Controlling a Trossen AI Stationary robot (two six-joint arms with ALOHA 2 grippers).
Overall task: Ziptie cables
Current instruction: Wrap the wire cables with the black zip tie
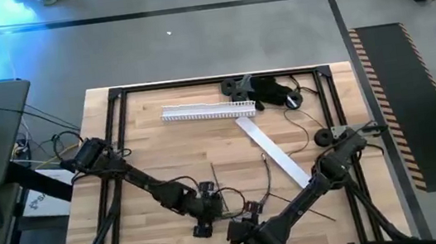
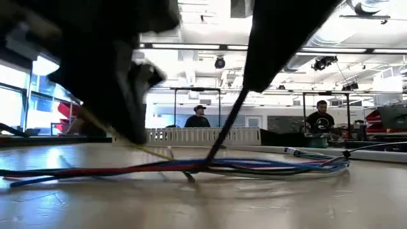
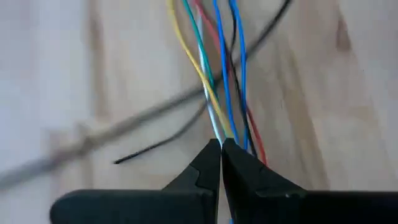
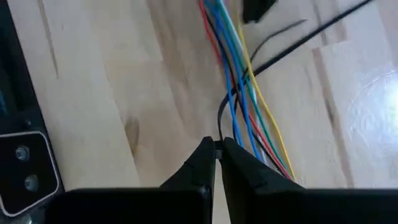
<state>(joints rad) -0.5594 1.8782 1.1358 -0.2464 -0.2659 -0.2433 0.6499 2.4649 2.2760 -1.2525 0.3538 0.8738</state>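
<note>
Coloured strands, blue, red, yellow and green, make up the cables (image 2: 254, 166), which you see lying on the wooden table (image 1: 163, 149) near its near edge, between the two arms. Your left gripper (image 3: 221, 144) has its fingertips pressed together on the bundle. Your right gripper (image 4: 216, 144), just beside it, is pinched on a thin black zip tie (image 4: 298, 42) that crosses the cables.

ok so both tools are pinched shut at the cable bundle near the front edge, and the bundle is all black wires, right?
Not all black. The left wrist view shows the cables as blue, yellow, green, red and black strands. The rest holds: the left tool and right tool are both pinched shut at the bundle.
</note>
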